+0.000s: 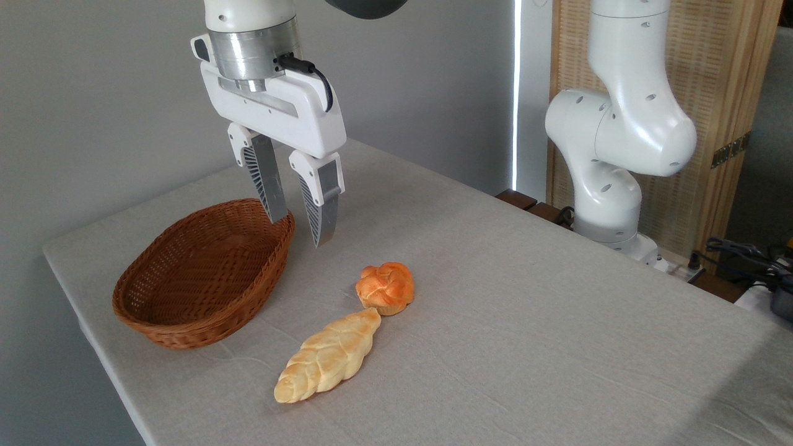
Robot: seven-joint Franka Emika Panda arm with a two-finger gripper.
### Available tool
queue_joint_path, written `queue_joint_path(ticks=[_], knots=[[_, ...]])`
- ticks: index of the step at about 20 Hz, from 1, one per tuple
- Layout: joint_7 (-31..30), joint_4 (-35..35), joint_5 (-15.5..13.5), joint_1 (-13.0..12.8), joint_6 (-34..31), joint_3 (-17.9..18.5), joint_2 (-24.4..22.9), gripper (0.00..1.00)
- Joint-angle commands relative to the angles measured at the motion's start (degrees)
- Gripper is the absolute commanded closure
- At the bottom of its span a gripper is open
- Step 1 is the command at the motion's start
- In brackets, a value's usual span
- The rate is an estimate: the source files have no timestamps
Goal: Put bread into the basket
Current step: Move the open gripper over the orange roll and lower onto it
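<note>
The bread (pixel 385 287), a small round orange-brown knotted bun, lies on the grey tablecloth near the middle of the table. The oval brown wicker basket (pixel 186 310) stands to its left and holds nothing. My gripper (pixel 302 230) hangs open above the table, over the basket's right rim and up-left of the bun, with nothing between its fingers.
A longer pale-golden braided loaf (pixel 328 357) lies just in front of the bun, its tip almost touching it. The arm's white base (pixel 610 161) rises at the table's far right. The table's left edge (pixel 80 322) runs close beside the basket. Cables lie at the far right.
</note>
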Motion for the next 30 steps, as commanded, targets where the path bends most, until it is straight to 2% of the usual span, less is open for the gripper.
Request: queue_joint_path(ticks=[1, 6, 8, 14, 16, 17, 24, 30], knots=[[1.54, -1.26, -0.44, 0.47, 0.02, -0.55, -1.04, 0.00], [1.19, -6.35, -0.70, -0.49, 7.84, -3.62, -1.74, 0.00], [1.28, -8.81, -0.53, -0.50, 7.59, -4.42, -2.70, 0.00], [1.98, -19.87, 0.17, -0.32, 8.02, -3.72, -8.76, 0.00], [3.64, -24.44, 2.62, -0.32, 8.29, -3.72, -9.91, 0.00], [4.09, -25.86, 3.68, -0.32, 8.29, -3.72, -9.92, 0.00], [4.09, -30.53, 3.69, -0.58, 15.05, -4.24, -8.07, 0.00], [4.18, -31.06, 3.86, -0.58, 15.23, -4.25, -7.02, 0.00]])
